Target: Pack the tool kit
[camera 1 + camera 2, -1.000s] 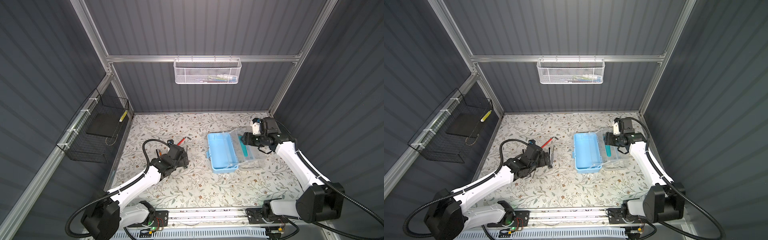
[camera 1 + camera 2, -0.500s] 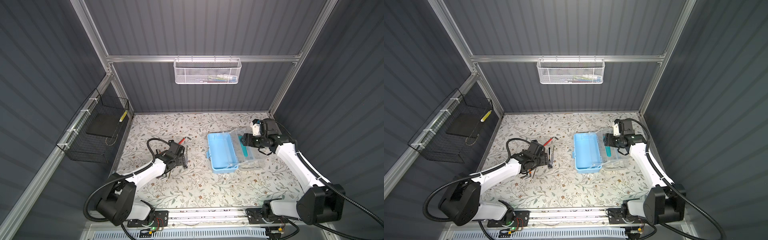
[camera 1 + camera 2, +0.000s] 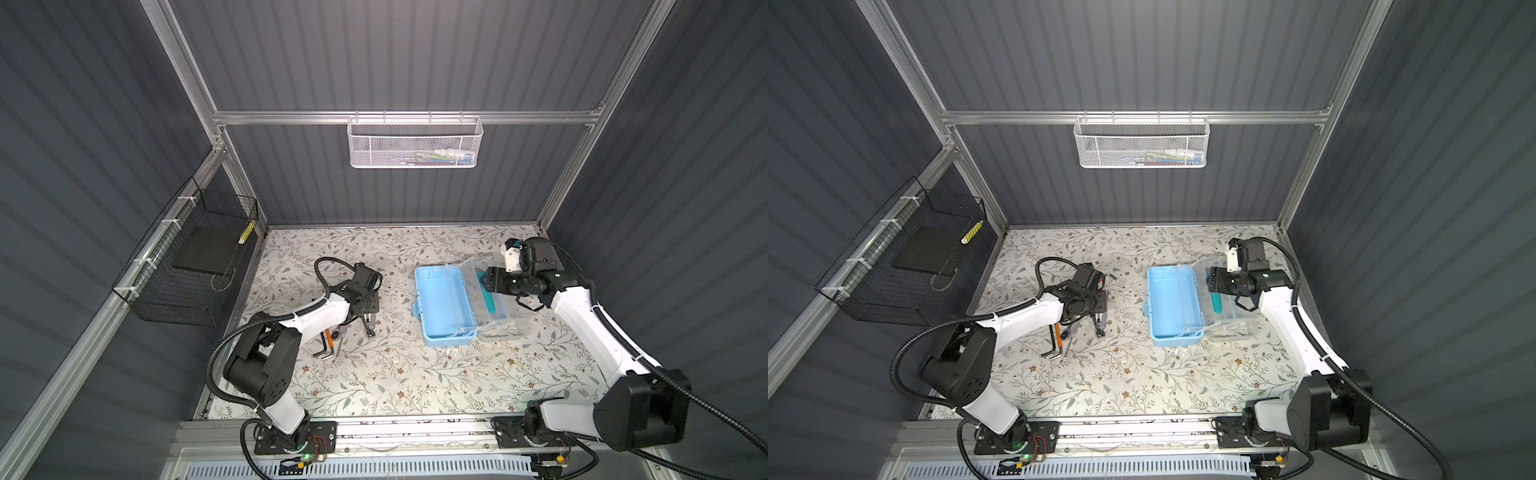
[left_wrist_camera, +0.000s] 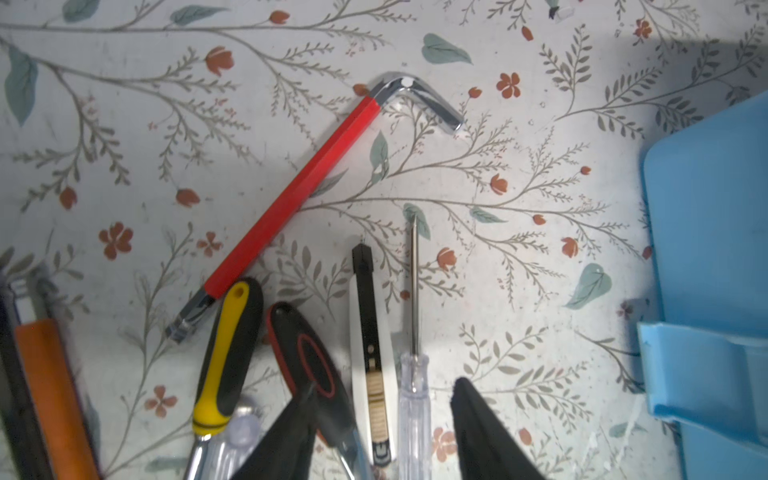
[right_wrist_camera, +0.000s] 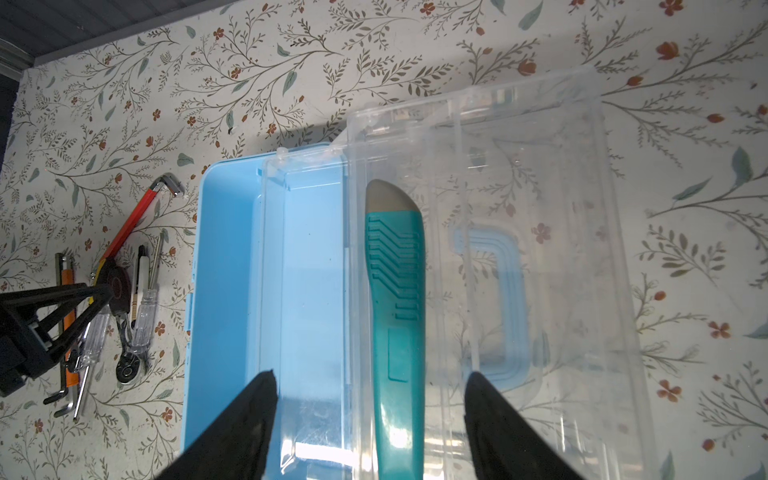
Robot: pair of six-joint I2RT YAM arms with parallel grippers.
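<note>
Open tool kit [image 3: 441,305] sits on floral table [image 3: 374,382], approx 3 o'clock from table ctr. Its clear lid [image 5: 561,249] is flipped out flat at the blue base's 3 o'clock side. Teal cutter [image 5: 395,291] lies in the clear part, right by the base. R gripper [image 5: 370,376] hovers over it, jaws wide, touching nothing. L gripper [image 4: 382,386] is low over the loose tools at kit's 9 o'clock, jaws abt half apart, straddling white cutter [image 4: 370,353] and clear-handled screwdriver [image 4: 413,395], no squeeze visible. Red hex key [image 4: 291,199] lies beside them.
</note>
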